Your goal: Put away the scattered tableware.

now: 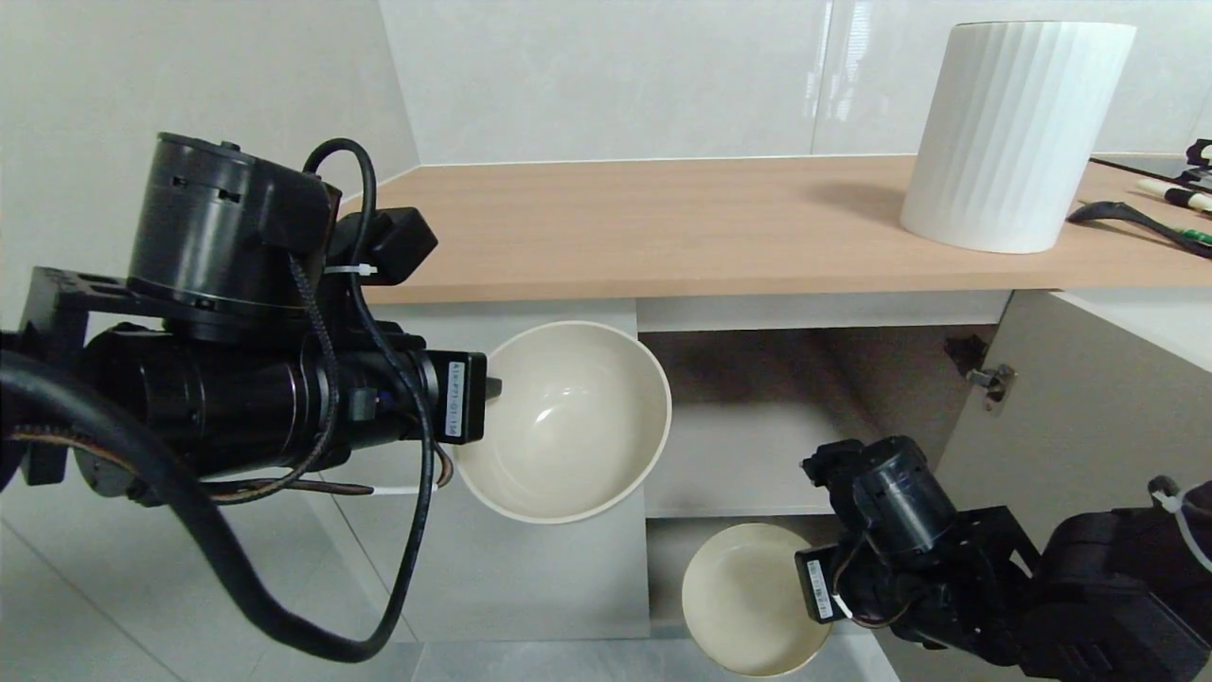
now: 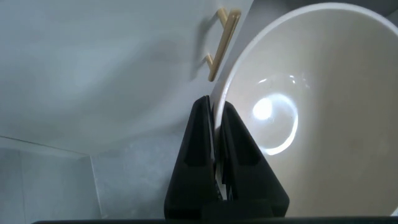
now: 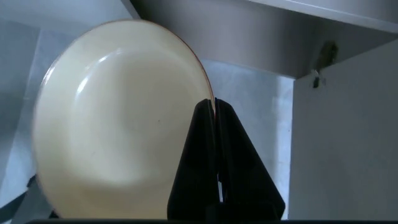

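The left gripper (image 1: 492, 386) is closed on the rim of a large cream bowl (image 1: 568, 426), its two black fingers (image 2: 200, 134) pinching the thin wall from either side in the left wrist view, where a bright light spot sits in the bowl's glazed inside (image 2: 311, 112). The bowl is held in the air on its side, mouth facing the camera, in front of the pale cabinet front under the counter edge. A white label (image 1: 466, 398) wraps the left wrist; its print is too small to read. Lower and to the right, the right gripper (image 1: 822, 568) is likewise clamped on the edge of a smaller, shallower cream dish (image 1: 748, 601), which is tilted up just in front of the lower part of the open cabinet (image 1: 805, 417); the right wrist view shows the jaws closed tight over its thin reddish rim (image 3: 214, 106). A second white label (image 1: 819, 587) on that wrist is also illegible. Behind both, the cabinet shelf (image 1: 739, 474) lies in shadow, and the door (image 1: 1089, 426) stands swung open on the right with a metal hinge (image 1: 989, 381). Above runs the wooden countertop (image 1: 663, 227), carrying a tall white ribbed container (image 1: 1013, 133) — its contents cannot be seen — and, near the far right edge, some markers (image 1: 1174, 196).
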